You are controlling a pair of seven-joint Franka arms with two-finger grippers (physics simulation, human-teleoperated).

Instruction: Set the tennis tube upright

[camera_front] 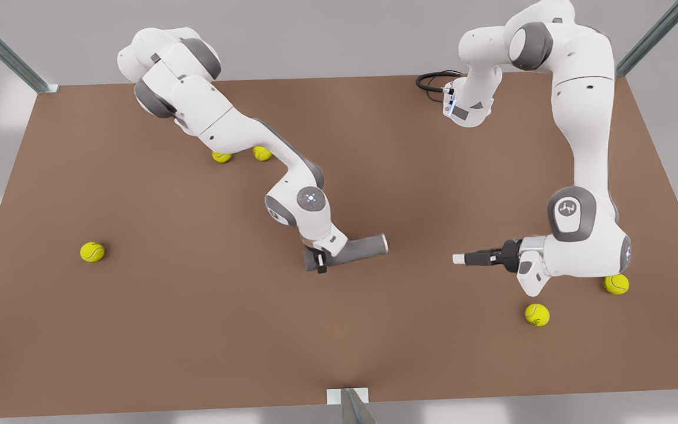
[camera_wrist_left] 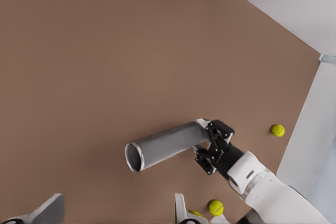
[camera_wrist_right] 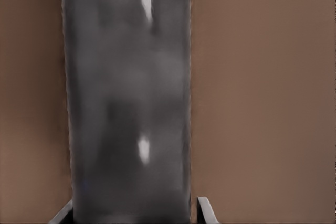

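Holding the matte grey cylindrical tennis tube (camera_front: 358, 248) by its closed end, my right gripper (camera_front: 317, 259) has it lying near the middle of the brown tabletop (camera_front: 139, 330); I judge that such an end grip could let it pivot or slip while tilting up. My left gripper (camera_front: 459, 258) waits spread wide, level with the tube's silvery rim, toward the tabletop's edge on the front view's right; a yellow-green tennis ball (camera_front: 537, 314) near it could get knocked.

One grey tennis tube (camera_front: 358, 248) lies on the table (camera_front: 139, 330). Five yellow-green tennis balls (camera_front: 92, 252) are scattered around. Two white arms (camera_front: 239, 132) stand there.
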